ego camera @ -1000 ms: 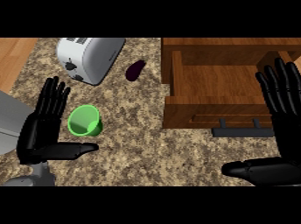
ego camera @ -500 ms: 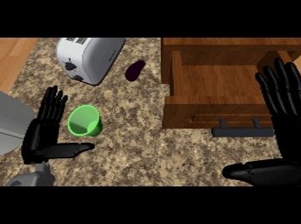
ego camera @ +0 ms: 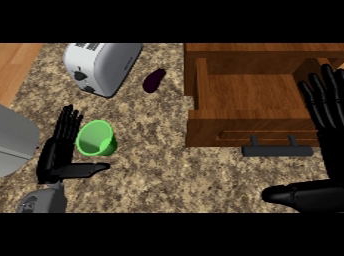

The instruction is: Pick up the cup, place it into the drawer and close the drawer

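Head view: the left hand (ego camera: 59, 150) stands at the lower left over the speckled granite worktop (ego camera: 167, 170), its fingers straight and pointing up the view, the thumb stretched out to its right; it is released and holds nothing. The bright green plastic cup (ego camera: 96, 138) stands upright on the worktop just beside this hand, on the hand's right, next to the fingers and above the thumb, its open mouth facing up. Whether the fingers touch the cup's rim cannot be told.

The right hand (ego camera: 336, 135) shows at the right edge, fingers straight and pointing up, thumb stretched left low down; it too is released. The open brown wooden drawer (ego camera: 234, 127) lies just left of it, the fingers overlapping the drawer's right side, the dark handle (ego camera: 278, 148) left of the palm.

Beyond the left hand, farther up, stand a white toaster (ego camera: 101, 65) and a small dark purple aubergine (ego camera: 154, 80).
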{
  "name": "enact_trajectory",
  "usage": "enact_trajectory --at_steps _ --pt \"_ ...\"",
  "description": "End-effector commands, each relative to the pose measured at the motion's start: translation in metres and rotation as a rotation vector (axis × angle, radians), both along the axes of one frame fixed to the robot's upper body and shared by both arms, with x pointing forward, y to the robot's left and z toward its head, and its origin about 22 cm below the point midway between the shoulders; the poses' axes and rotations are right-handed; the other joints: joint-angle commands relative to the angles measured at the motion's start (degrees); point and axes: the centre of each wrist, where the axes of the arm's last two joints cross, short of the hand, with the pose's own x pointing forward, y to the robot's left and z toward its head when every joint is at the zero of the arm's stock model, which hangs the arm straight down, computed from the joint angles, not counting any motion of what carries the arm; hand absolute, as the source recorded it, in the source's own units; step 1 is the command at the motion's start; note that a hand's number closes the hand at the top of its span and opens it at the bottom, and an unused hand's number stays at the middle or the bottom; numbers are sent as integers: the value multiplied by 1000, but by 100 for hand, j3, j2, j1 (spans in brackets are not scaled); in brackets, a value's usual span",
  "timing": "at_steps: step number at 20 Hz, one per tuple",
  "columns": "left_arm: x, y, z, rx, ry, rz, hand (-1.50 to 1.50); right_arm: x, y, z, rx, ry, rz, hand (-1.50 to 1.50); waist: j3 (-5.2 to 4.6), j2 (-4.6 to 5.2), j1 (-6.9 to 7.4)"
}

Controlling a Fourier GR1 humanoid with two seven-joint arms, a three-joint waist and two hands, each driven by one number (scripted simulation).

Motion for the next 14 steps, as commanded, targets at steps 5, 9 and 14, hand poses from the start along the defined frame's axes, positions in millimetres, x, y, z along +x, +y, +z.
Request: enact_trajectory --at_steps 5,9,14 --pt "-6 6 -33 -16 7 20 -150 0 2 11 14 0 -7 -150 -1 0 3" --pt "-7 22 -42 -25 1 35 -150 6 -14 -2 4 11 11 -150 -1 1 5" --pt "0 17 -52 0 0 54 -150 -14 11 -2 -8 12 29 -150 -1 -2 -2"
